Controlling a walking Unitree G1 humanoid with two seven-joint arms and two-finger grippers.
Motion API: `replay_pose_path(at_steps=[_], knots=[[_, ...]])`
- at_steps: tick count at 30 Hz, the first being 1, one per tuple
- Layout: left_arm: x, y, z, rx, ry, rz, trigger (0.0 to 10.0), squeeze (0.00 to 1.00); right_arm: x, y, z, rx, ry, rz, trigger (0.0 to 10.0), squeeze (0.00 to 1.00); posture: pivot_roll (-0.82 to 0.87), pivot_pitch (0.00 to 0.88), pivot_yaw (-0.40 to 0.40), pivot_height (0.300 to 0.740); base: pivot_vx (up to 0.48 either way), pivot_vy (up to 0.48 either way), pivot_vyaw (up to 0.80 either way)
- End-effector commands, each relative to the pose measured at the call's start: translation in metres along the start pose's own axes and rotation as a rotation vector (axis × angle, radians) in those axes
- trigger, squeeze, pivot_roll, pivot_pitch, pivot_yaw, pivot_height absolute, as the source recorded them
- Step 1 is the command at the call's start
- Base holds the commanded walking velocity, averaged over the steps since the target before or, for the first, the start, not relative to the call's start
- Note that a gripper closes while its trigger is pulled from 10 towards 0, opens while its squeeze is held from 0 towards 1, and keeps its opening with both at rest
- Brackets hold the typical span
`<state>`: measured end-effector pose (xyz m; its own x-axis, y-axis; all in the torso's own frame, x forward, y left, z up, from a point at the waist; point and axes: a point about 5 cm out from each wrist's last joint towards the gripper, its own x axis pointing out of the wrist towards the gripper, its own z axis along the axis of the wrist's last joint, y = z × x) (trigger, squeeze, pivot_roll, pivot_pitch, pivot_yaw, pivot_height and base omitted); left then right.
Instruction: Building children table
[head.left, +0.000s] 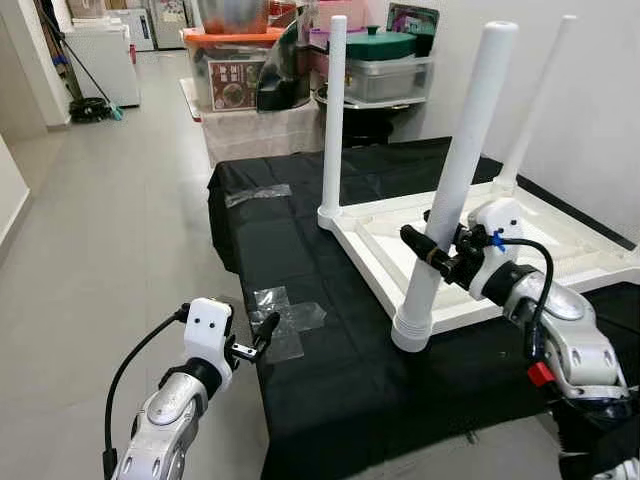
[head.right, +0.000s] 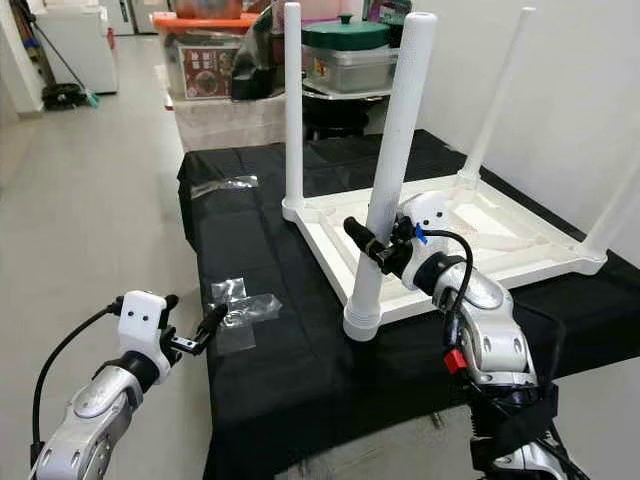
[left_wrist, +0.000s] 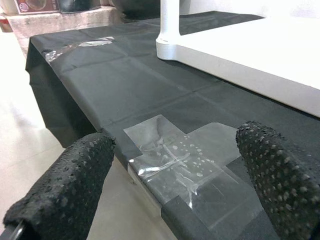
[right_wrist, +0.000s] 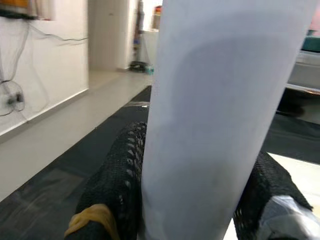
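Down low, the left gripper (head.left: 256, 340) is spread wide at the left edge of the black cloth (head.left: 330, 380), just by some clear tape (head.left: 285, 318). Further back, the right gripper (head.right: 368, 245) squeezes a white leg (head.left: 455, 185). That leg stands in a corner of the upside-down table (head.left: 520, 265) on the cloth.

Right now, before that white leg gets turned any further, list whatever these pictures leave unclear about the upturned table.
- Fourth corner of the upturned white plastic table top: cut off by the right edge in the left eye view.
- Seating of the near white tubular leg in its collar: hidden inside the ribbed socket.
- Right gripper, its jaws closed around that leg: contact behind the leg is hidden in the right wrist view.
- Labels on the far storage boxes: too small.
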<state>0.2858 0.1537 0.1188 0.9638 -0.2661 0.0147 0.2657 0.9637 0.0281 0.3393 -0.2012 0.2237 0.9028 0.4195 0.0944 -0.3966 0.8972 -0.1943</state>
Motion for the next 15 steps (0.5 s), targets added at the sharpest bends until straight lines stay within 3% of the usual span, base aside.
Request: replay_pose_path(at_steps=[1,2,4,5,6,8,11,15], knots=[[-0.002,0.004,-0.004,0.014,0.016,0.008,10.0,0.00,-0.004,-0.014,-0.024,0.016,0.147,-0.340,0.0,0.00,0.02,0.000,-0.028,0.740,0.000,0.000,0.00],[-0.002,0.004,-0.004,0.014,0.016,0.008,10.0,0.00,-0.004,-0.014,-0.024,0.016,0.147,-0.340,0.0,0.00,0.02,0.000,-0.028,0.740,0.000,0.000,0.00],[-0.003,0.003,-0.005,0.012,0.019,0.008,10.0,0.00,-0.014,-0.021,-0.032,0.048,0.190,-0.647,0.0,0.00,0.02,0.000,-0.027,0.740,0.000,0.000,0.00],[-0.003,0.003,-0.005,0.012,0.019,0.008,10.0,0.00,-0.014,-0.021,-0.032,0.048,0.190,-0.647,0.0,0.00,0.02,0.000,-0.027,0.740,0.000,0.000,0.00],[-0.003,0.002,-0.005,0.012,0.020,0.008,10.0,0.00,-0.019,-0.020,-0.035,0.052,0.207,-0.738,0.0,0.00,0.02,0.000,-0.027,0.740,0.000,0.000,0.00],[-0.001,0.001,-0.005,0.011,0.021,0.008,10.0,0.00,-0.029,0.004,-0.042,0.089,0.227,-0.856,0.0,0.00,0.02,0.000,-0.026,0.740,0.000,0.000,0.00],[-0.001,0.002,-0.004,0.012,0.022,0.010,10.0,0.00,-0.027,0.031,-0.048,0.135,0.250,-0.837,0.0,0.00,0.02,0.000,-0.025,0.740,0.000,0.000,0.00],[0.000,0.002,-0.004,0.014,0.023,0.010,10.0,0.00,-0.019,0.043,-0.047,0.131,0.248,-0.764,0.0,0.00,0.03,0.000,-0.024,0.740,0.000,0.000,0.00]])
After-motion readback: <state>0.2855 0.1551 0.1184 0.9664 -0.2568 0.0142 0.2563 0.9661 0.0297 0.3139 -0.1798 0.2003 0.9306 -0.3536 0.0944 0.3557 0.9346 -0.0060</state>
